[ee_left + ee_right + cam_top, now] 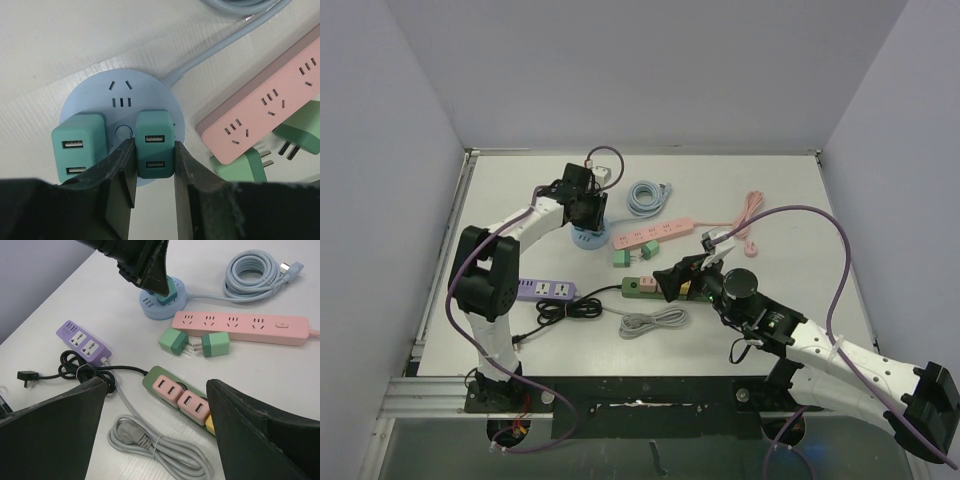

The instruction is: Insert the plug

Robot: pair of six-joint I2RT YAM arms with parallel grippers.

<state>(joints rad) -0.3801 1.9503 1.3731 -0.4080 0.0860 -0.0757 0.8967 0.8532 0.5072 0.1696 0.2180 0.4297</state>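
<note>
Plug (155,145), a green two-port USB charger, is sitting on the round blue socket hub (100,90), just beside a second green charger (79,152). Left gripper (154,155) is clamping the plug by its sides. Right gripper (156,387) is hanging with jaws spread wide, holding nothing, above the green power strip (148,379).

Soft, even light from above keeps the scene bright, and the cables (653,322) throw only faint shadows on the table (790,190). In both wrist views the near dark fingers (50,430) and the pink power strip (240,327) are sharp.
</note>
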